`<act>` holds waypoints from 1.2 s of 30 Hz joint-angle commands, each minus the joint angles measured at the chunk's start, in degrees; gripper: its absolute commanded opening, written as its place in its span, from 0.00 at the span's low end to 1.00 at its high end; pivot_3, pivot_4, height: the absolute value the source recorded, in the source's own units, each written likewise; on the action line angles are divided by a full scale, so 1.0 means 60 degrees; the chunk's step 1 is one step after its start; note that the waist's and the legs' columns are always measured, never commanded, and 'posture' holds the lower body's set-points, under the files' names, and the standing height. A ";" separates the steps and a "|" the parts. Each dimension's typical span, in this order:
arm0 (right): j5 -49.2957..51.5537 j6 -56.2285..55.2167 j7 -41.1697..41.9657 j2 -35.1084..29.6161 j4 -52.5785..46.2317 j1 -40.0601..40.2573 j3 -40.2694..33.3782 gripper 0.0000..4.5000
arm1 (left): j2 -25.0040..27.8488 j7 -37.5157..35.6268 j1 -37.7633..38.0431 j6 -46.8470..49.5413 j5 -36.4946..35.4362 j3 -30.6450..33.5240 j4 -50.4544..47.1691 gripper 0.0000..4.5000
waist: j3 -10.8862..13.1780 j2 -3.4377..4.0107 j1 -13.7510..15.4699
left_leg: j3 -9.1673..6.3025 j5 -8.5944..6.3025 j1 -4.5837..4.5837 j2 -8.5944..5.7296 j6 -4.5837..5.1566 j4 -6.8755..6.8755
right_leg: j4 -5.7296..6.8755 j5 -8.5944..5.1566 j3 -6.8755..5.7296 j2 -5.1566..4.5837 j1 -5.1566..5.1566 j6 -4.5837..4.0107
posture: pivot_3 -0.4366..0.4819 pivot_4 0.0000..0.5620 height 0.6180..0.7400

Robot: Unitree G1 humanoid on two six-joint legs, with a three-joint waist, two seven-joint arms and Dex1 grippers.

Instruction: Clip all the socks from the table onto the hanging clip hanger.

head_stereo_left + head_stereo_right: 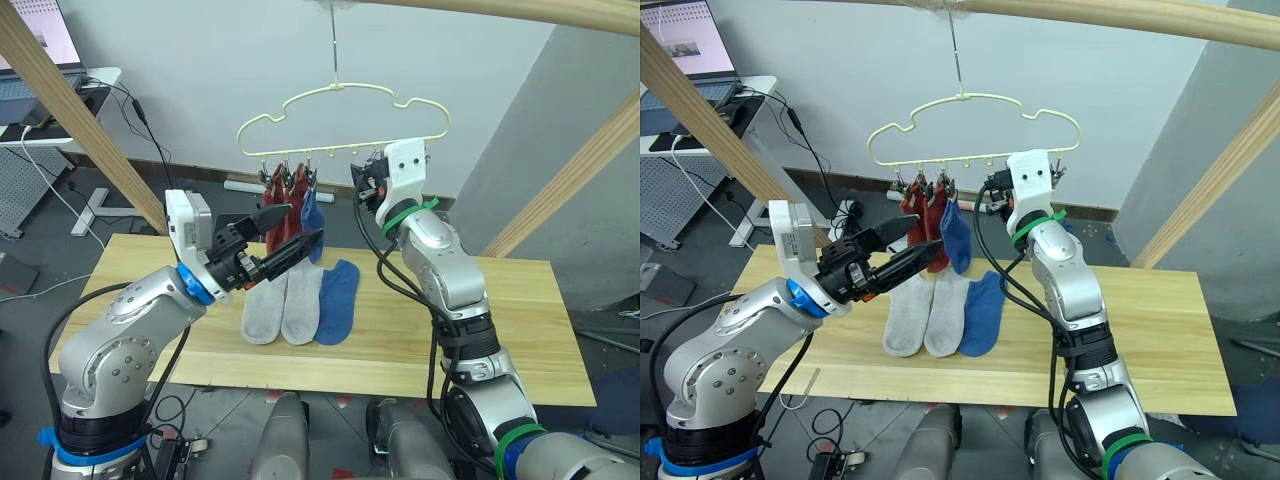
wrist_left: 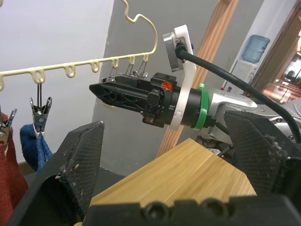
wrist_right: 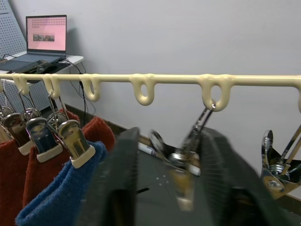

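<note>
Your right arm reaches up from the lower right of the head view, elbow bent, its tool (image 1: 366, 186) raised to the bottom rail of the clip hanger (image 1: 340, 120) near the frame's upper middle. In the right wrist view its two fingers (image 3: 117, 183) stand apart on either side of a metal clip (image 3: 186, 162) that dangles from a rail loop; the clip sits between them, and you cannot tell whether they touch it.

Your left arm comes in from the lower left, forearm angled up toward the centre. Its tool (image 1: 292, 232) is open and empty, the two black fingers spread with tips pointing right, hovering in front of the hung socks and above the desk (image 1: 520, 320).

On the hanger, two rust-red socks (image 1: 280, 205) and one blue sock (image 1: 312, 215) hang side by side from clips at the left end of the rail. The clips to the right carry nothing.

On the desk, just below centre, three socks lie side by side, touching: two light grey socks (image 1: 282, 306) and a second blue sock (image 1: 338, 300) on their right.
</note>
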 commanded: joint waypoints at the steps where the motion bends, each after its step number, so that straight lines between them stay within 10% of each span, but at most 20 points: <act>1: 0.0110 -0.0181 -0.0084 0.0070 -0.0196 -0.0208 -0.0118 0.08 | 0.0051 -0.0062 -0.0016 -0.0135 -0.0029 0.0011 -0.0433 1.00 | 0.0000 0.0000 0.0000 | 0.0000 0.0000 0.0000 0.0000 0.0000 0.0000 | 0.0000 0.0000 0.0000 0.0000 0.0000 0.0000 | 0.76 0.43 1.00; 15: 0.0142 -0.0023 -0.0024 -0.0070 -0.0315 -0.0128 -0.0019 0.03 | 0.0005 0.0015 0.0044 -0.0163 0.0006 -0.0079 -0.0422 1.00 | 0.0000 0.0000 0.0000 | 0.0000 0.0000 0.0000 0.0000 0.0000 0.0000 | 0.0000 0.0000 0.0001 0.0000 0.0000 0.0000 | 0.76 0.43 1.00; 19: 0.0124 -0.0054 -0.0031 -0.0057 -0.0287 -0.0178 0.0022 0.40 | 0.0001 0.0020 0.0038 -0.0156 0.0013 -0.0092 -0.0410 1.00 | 0.0000 0.0000 0.0000 | 0.0000 0.0000 0.0000 0.0000 0.0000 0.0000 | 0.0000 0.0000 0.0000 0.0000 0.0000 0.0000 | 0.76 0.43 1.00; 36: 0.0086 -0.0234 -0.0196 -0.0004 -0.0188 -0.0422 -0.0047 0.40 | -0.0055 -0.0054 -0.0044 -0.0191 0.0033 -0.0114 -0.0374 1.00 | 0.0000 0.0000 -0.0003 | 0.0000 0.0000 0.0000 0.0000 0.0000 0.0000 | 0.0000 0.0000 0.0000 0.0000 0.0000 0.0000 | 0.75 0.42 1.00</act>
